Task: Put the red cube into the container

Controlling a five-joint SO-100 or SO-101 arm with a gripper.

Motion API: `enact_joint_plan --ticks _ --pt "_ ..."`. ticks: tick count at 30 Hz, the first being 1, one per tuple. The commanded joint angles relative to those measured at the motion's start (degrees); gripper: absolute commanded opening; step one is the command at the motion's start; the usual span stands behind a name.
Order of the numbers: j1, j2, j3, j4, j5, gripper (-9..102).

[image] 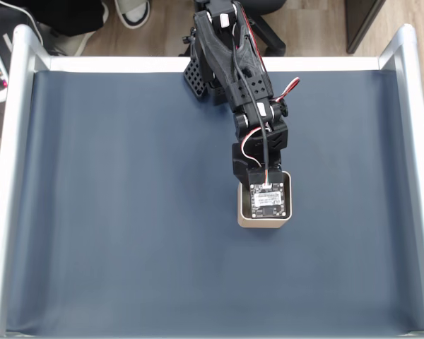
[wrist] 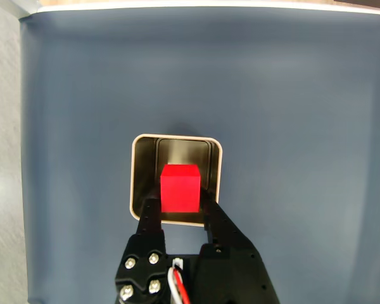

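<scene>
Fixed view: Your black arm point(image: 237, 63) reached from the far edge of the table point(image: 127, 212), a dark blue mat framed by pale metal rails point(image: 14, 176), down to a point right of centre. The square pale gold metal tin with rounded corners point(image: 242, 215) stood on the mat there. The wrist and its small circuit board point(image: 266, 200) sat directly over the tin's opening and hid most of the inside, so you could see only the pale left wall, the front wall and a strip of the right rim. Red, white and black wires point(image: 258, 134) ran down the forearm. The claw's fingers and the cube were hidden beneath the wrist, so from this camera I could not tell the grip.

Wrist view: Your claw point(wrist: 180, 206) was closed narrowly on the small bright red matte cube point(wrist: 180, 187), one black finger point(wrist: 151, 215) against its left side and the other against its right. The cube sat upright and square, held over the tin's open mouth point(wrist: 138, 171), covering the near part of the shiny inside. I could not tell whether the cube touched the tin's floor. The tin stood alone on the blue mat, well apart from the rail at the top.
</scene>
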Motion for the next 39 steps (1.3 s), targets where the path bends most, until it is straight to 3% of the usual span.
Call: enact_joint_plan --ticks 1,33,36,39 --pt "-0.4 2.5 -0.4 -0.7 -0.3 8" --pt "-1.4 4.3 -1.1 -0.8 -2.1 18" --pt "-0.9 4.8 -1.1 -0.2 -4.0 28" --pt "-0.4 5.0 -1.1 -0.1 -6.2 25"
